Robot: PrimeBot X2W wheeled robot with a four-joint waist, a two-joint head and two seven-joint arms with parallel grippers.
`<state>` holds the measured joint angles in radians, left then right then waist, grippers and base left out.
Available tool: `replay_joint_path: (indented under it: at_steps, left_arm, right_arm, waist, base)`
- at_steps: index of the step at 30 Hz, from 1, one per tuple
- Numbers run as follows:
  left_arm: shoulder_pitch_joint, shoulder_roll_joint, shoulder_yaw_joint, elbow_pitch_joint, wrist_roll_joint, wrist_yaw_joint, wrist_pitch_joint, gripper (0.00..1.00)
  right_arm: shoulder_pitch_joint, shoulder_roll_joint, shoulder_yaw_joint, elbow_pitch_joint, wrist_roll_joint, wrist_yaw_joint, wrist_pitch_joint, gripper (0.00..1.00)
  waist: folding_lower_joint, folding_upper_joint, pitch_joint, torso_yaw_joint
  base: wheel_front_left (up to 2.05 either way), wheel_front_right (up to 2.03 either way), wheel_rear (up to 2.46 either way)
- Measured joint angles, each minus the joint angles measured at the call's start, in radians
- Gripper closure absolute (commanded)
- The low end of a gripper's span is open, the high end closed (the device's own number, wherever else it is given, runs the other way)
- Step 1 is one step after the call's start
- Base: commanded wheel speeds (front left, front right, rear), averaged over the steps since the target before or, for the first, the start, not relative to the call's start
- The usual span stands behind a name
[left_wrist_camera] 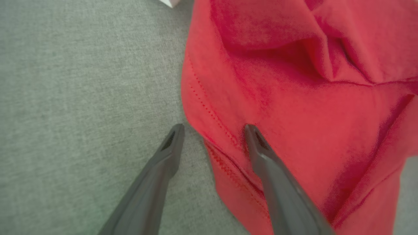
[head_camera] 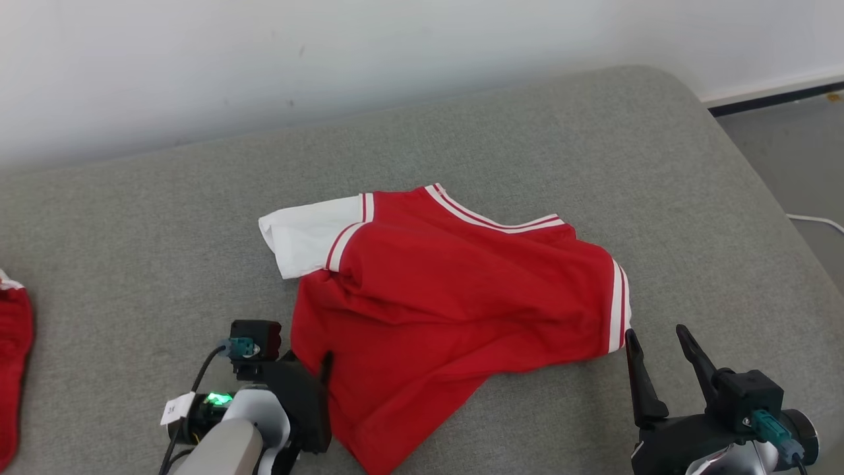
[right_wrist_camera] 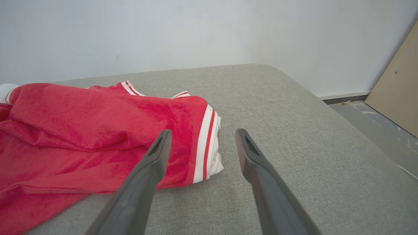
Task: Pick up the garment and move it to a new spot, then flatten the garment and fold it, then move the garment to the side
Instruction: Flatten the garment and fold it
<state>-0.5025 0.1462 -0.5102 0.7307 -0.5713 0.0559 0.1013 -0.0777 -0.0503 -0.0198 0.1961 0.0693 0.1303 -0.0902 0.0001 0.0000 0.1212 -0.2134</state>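
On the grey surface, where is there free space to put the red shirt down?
Free: the wide strip between the red shirt and the wall; the patch between its white sleeve and the other red cloth at the left edge; the right end of the grey surface. Crowded: the near edge, by left gripper and right gripper.

Red garment (head_camera: 448, 297) with white striped trim, rumpled, lying mid-cushion, one white sleeve spread
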Motion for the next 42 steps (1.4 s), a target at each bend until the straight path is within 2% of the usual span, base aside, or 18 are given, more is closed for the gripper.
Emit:
replay_joint_path:
  at_steps: [3, 7, 19, 28, 29, 30, 37, 42]
  left_arm:
    - [-0.026, 0.0, 0.0, 0.021, 0.0, -0.005, -0.016, 1.0]
    - [-0.054, 0.008, 0.018, 0.042, 0.008, 0.014, -0.087, 1.0]
    - [-0.203, 0.114, 0.081, 0.075, 0.024, 0.016, -0.248, 1.0]
    - [-0.262, 0.177, 0.09, 0.137, 0.034, 0.013, -0.27, 1.0]
    - [-0.263, 0.178, 0.09, 0.144, 0.034, 0.014, -0.27, 0.66]
    - [-0.263, 0.177, 0.088, 0.148, 0.034, 0.014, -0.27, 0.0]
    - [-0.2, 0.159, 0.092, 0.156, 0.018, 0.005, -0.32, 0.0]
    - [-0.093, 0.141, 0.129, 0.05, 0.005, -0.014, -0.361, 0.0]
  right_arm:
    - [-0.002, 0.0, -0.001, -0.001, 0.002, 0.0, -0.004, 0.0]
    - [-0.006, 0.0, -0.001, -0.002, 0.005, 0.0, -0.007, 0.0]
    - [-0.016, 0.0, 0.008, -0.002, 0.006, 0.0, -0.011, 0.0]
    - [-0.024, 0.0, 0.018, -0.009, -0.008, 0.0, 0.003, 0.0]
    - [-0.023, 0.0, 0.018, -0.011, -0.008, 0.0, 0.003, 0.0]
    - [-0.023, 0.0, 0.016, -0.013, -0.009, 0.0, 0.004, 0.0]
    - [-0.011, 0.0, 0.004, -0.017, -0.009, 0.0, 0.013, 0.0]
    - [0.004, 0.0, -0.003, -0.016, -0.012, 0.0, 0.021, 0.0]
  waist:
    - [0.0, -0.0001, 0.016, -0.01]
    - [0.0001, 0.0, 0.032, -0.016]
    - [0.0001, 0.0, 0.051, -0.029]
    - [0.0001, 0.0001, 0.057, -0.053]
    - [0.0, 0.0001, 0.057, -0.054]
    - [0.0, 0.0, 0.057, -0.052]
    - [-0.0001, 0.0, 0.042, -0.029]
    - [-0.0001, 0.0, 0.016, 0.004]
  base:
    - [0.0, 0.0, 0.0]
    - [0.0, 0.0, 0.0]
    - [0.0, 0.0, 0.0]
    - [0.0, 0.0, 0.0]
    - [0.0, 0.0, 0.0]
    - [0.0, 0.0, 0.0]
    - [0.0, 0.0, 0.0]
    - [0.0, 0.0, 0.0]
